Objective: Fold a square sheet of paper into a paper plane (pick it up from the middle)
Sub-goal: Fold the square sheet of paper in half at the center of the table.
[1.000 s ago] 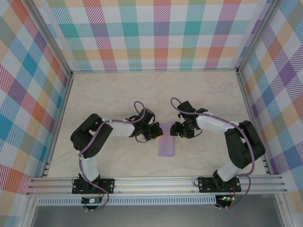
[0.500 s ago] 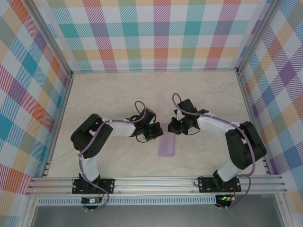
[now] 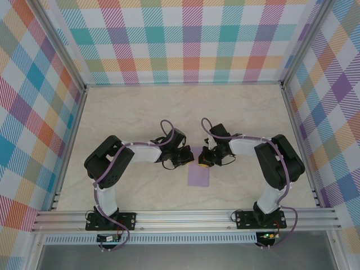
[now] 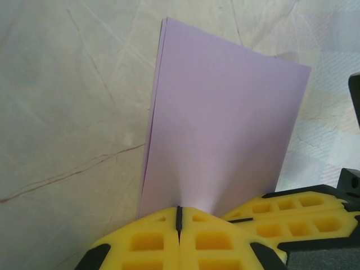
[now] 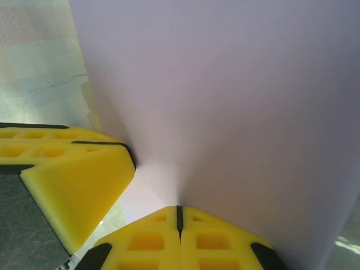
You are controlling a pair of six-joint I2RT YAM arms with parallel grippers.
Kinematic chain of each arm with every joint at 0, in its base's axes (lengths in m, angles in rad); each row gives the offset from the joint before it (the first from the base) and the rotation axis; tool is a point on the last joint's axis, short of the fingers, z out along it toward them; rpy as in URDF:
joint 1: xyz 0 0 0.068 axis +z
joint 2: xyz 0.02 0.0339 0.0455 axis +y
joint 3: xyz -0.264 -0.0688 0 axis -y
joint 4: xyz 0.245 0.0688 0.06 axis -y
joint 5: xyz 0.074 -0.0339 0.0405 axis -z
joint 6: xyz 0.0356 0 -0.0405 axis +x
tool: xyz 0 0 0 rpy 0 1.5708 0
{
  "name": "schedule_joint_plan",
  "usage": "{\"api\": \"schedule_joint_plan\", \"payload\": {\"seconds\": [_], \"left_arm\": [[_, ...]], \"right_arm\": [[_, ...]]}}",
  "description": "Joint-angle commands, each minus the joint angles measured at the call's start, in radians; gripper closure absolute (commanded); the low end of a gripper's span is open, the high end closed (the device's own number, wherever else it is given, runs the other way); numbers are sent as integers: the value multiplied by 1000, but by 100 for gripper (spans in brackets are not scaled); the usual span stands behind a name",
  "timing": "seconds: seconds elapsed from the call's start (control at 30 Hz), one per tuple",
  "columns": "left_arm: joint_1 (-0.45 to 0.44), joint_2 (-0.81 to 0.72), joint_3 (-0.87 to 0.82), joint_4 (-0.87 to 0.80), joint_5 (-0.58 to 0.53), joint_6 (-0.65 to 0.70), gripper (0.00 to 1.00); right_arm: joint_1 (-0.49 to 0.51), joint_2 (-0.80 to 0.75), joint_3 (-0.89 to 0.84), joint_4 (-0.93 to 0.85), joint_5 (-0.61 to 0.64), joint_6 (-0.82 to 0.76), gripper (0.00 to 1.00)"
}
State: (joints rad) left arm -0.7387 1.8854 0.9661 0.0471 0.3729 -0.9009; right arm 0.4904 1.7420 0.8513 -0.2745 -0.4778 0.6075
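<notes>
Tabletop (image 3: pixel 124 112) centre, toward its near edge: square sheet of paper (image 3: pixel 198 176), lilac, doubled along one side | midway along the sheet: left gripper (image 3: pixel 190 159) pressed together, pinching the paper; right gripper (image 3: pixel 204 160) just beside it, likewise clamped on the paper; yellow fingers (image 4: pixel 152 239) side by side

Right gripper (image 5: pixel 179 216) pinches the lilac paper (image 5: pixel 225 101).
</notes>
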Motion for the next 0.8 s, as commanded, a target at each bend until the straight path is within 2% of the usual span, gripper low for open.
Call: {"api": "schedule_joint_plan", "payload": {"seconds": [0.0,0.47,0.63,0.77], "left_arm": [[-27,118,-65,-242,-133,-13,100],[-26,132,-103,-260,-163,-20,100],[-27,127,-100,-253,-157,-9,100],[-26,126,-96,-247,-149,-9,100]], "right_arm": [[-30,-9,-49,-10,-4,-50,100],[-168,-172,-270,27,-4,-8,100],[-200,-292,-244,-34,61,-29,100],[-182,-322,-188,23,-19,-33,100]]}}
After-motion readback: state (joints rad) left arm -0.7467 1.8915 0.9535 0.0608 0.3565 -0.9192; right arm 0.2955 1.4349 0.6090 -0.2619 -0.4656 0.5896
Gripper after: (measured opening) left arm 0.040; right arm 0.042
